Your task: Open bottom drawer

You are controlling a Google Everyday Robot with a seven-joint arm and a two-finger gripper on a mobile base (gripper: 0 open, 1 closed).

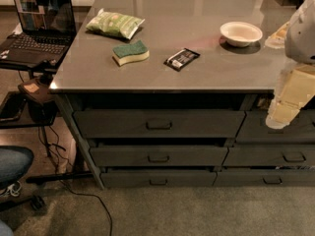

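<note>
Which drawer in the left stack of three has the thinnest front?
The dark grey metal bottom drawer, nearest the carpet; the middle drawer and top drawer have taller fronts. The gripper hangs higher than the right stack.

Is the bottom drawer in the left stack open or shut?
Shut: the bottom drawer shows no interior above its front; the gripper hangs at far right, apart from the handle.

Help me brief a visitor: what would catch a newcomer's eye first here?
The grey counter holds a green snack bag, a sponge, a dark wrapper and a white bowl. At the right edge the pale gripper hangs higher than the counter's edge, well above the bottom drawer of the left stack. A lit laptop sits at left.
</note>
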